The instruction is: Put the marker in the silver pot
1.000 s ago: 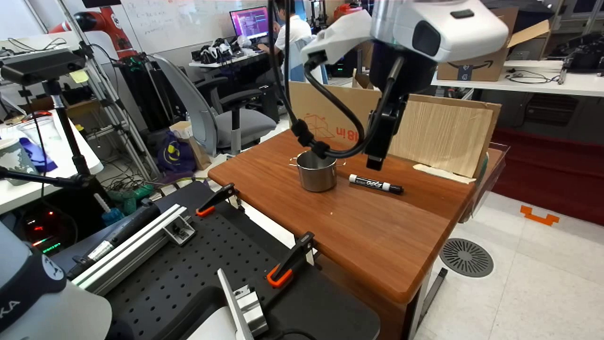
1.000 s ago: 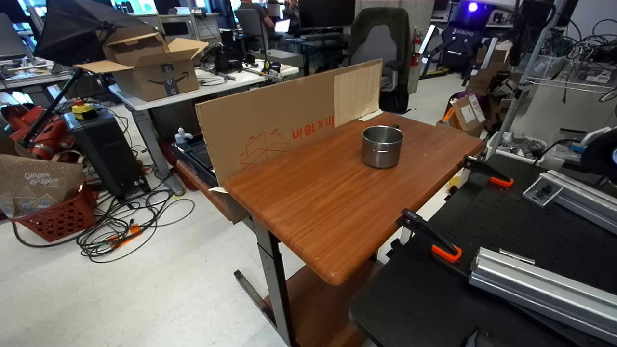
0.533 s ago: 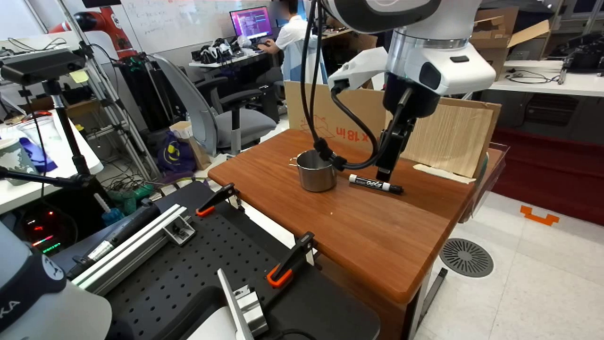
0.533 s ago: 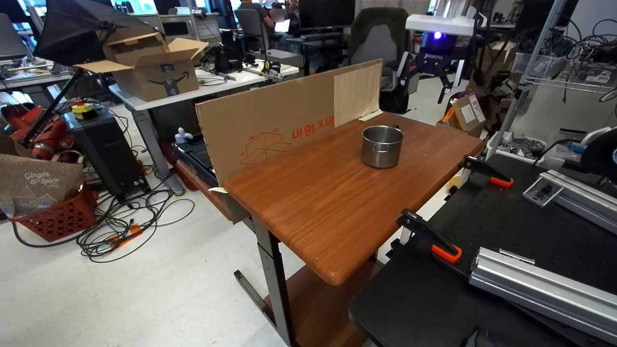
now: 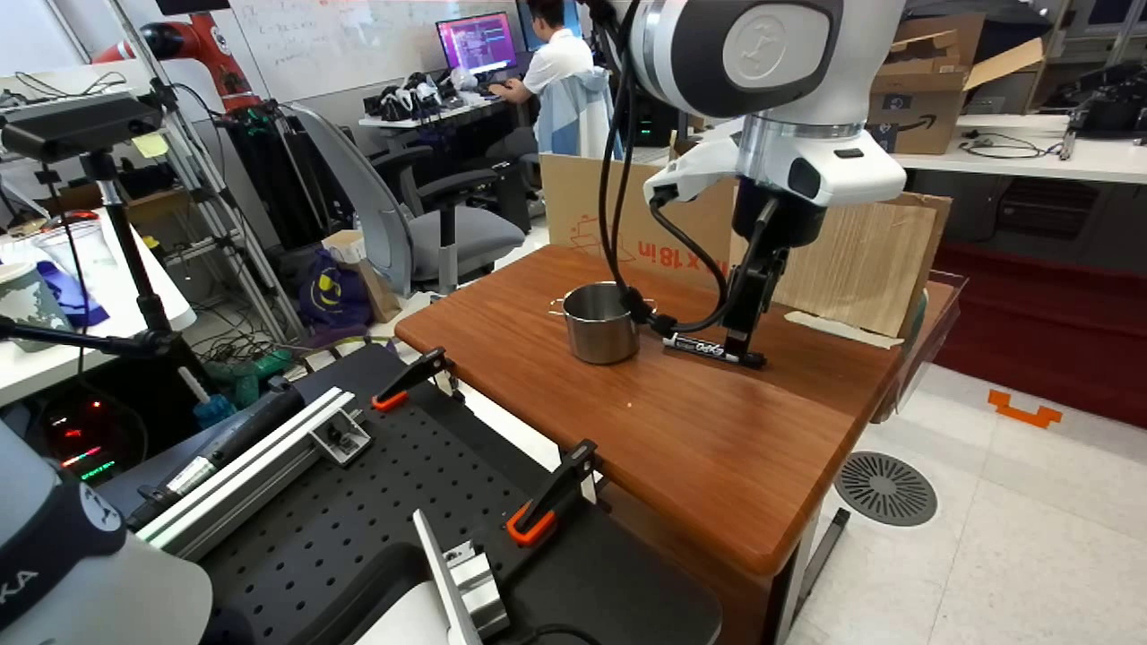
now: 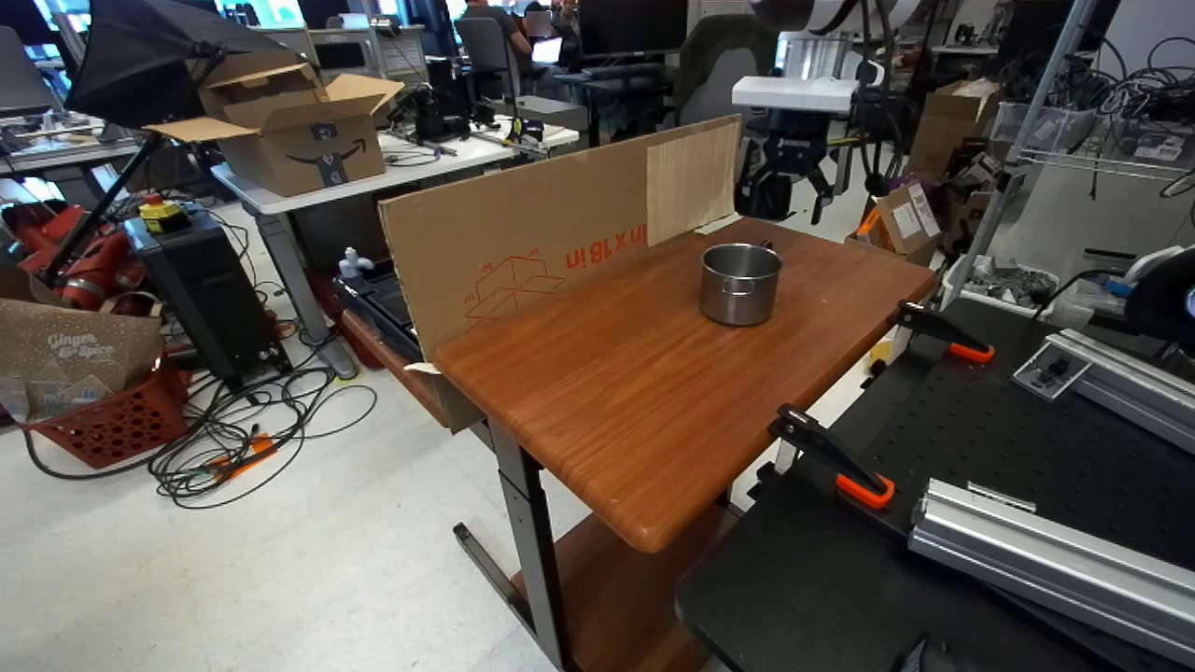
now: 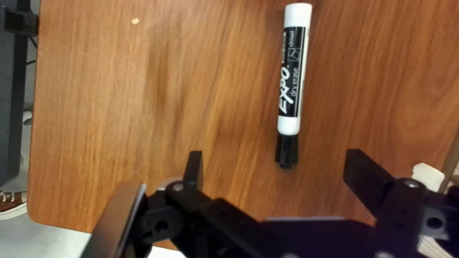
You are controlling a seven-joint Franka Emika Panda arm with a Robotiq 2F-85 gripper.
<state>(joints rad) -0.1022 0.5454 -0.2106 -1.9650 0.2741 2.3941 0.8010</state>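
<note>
A brown wooden surface [image 5: 681, 439] takes up the middle of both exterior views, and a white robot arm [image 5: 811, 94] hangs over it, the letters "KA" readable on its base [image 5: 134, 582]. Along one long edge stands a cardboard panel [image 6: 560, 224] printed upside down in orange-red, where "18 in" can be made out in both exterior views. In an exterior view, a cardboard box [image 6: 289, 154] bears a curved arrow, and a brown package [image 6: 79, 355] in a red basket [image 6: 121, 434] reads "Ginger & Spice". The silver pot [image 5: 602, 333] stands upright on the surface, with small wire handles at its sides. The fingers [image 7: 365, 179] are spread wide apart at one end of the marker [image 7: 292, 82]; in the wrist view its black cap [image 7: 287, 150] shows between them, with bare wood on either side. In an exterior view a fingertip [image 5: 737, 344] overlaps the cap, but they do not touch. The marker lies flat on the surface just beside the pot, white end toward it, cap away. Its black label [image 7: 291, 71] carries "EXPO", "dry erase" and "chisel" in white.
</note>
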